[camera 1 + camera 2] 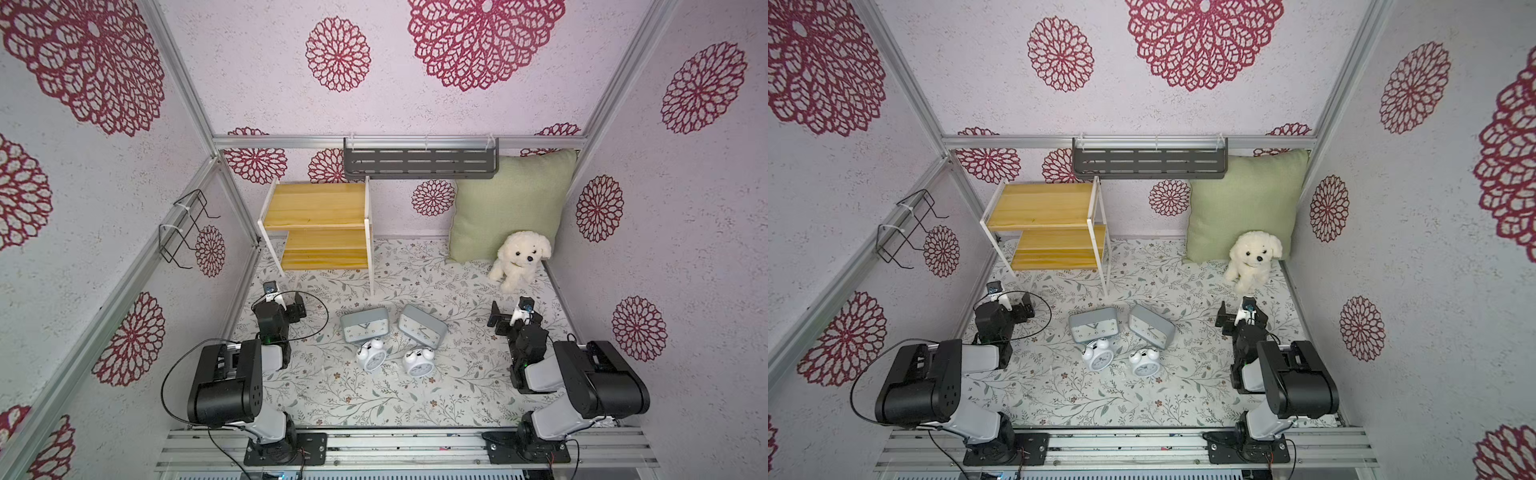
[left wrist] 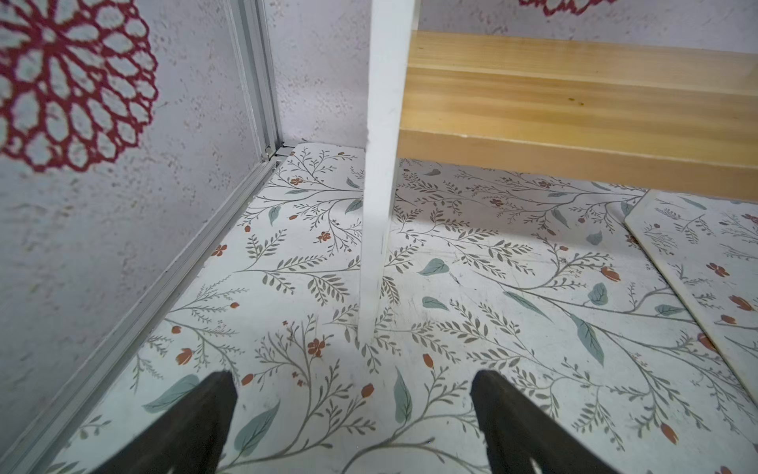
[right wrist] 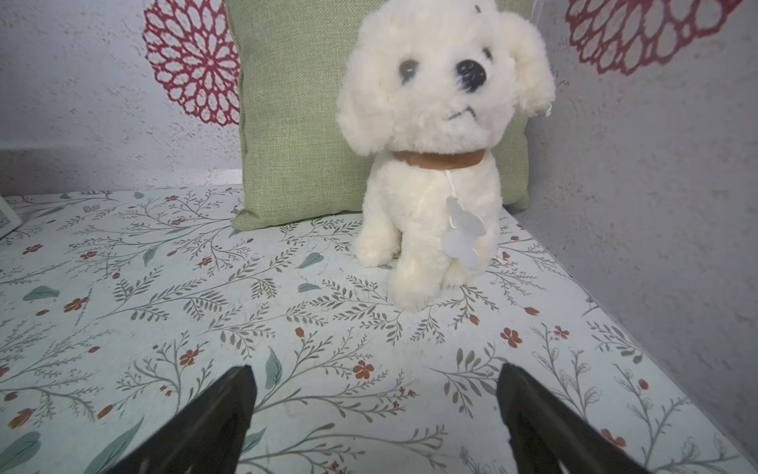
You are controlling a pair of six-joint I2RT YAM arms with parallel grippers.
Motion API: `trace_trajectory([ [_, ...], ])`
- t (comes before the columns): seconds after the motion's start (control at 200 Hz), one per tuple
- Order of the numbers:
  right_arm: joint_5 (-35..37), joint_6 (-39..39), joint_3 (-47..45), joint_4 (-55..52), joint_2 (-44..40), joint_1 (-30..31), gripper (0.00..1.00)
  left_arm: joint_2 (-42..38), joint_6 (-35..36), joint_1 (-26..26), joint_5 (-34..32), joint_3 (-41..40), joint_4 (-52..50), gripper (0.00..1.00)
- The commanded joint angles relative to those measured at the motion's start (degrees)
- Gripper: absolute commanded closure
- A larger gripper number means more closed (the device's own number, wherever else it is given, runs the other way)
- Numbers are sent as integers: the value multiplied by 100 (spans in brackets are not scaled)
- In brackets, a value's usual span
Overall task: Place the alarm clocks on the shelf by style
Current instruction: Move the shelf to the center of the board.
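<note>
Evidently no pick is begun: left gripper (image 2: 352, 379) and right gripper (image 3: 375, 371) are held wide, empty; alarm clocks (image 1: 365, 326) lie off the shelf (image 1: 316, 203), so one must be approached.

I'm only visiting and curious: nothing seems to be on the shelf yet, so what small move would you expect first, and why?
Probably swing the left claw toward the nearer grey clock. The shelf holds nothing yet. That claw is open and empty, it sits on the shelf's side, and it is the one closest to that clock.
</note>
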Motion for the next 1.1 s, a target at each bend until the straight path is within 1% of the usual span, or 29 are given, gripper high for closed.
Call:
trace_trajectory([
  [0.0,81,16,131,100,-143,24,1,-90,-4,-19,-10,113,43,3],
  [0.861,139,48,52,217,-167,18,1,-116,-27,16,34,53,131,3],
  [0.921,170,60,-37,295,-268,18,1,-238,2,15,83,-85,309,3],
  [0.996,142,45,-111,218,-526,18,1,-600,-15,15,79,-256,310,3],
  [1.096,44,-7,-115,-178,-1018,18,1,-1195,-106,12,-172,-418,87,3],
])
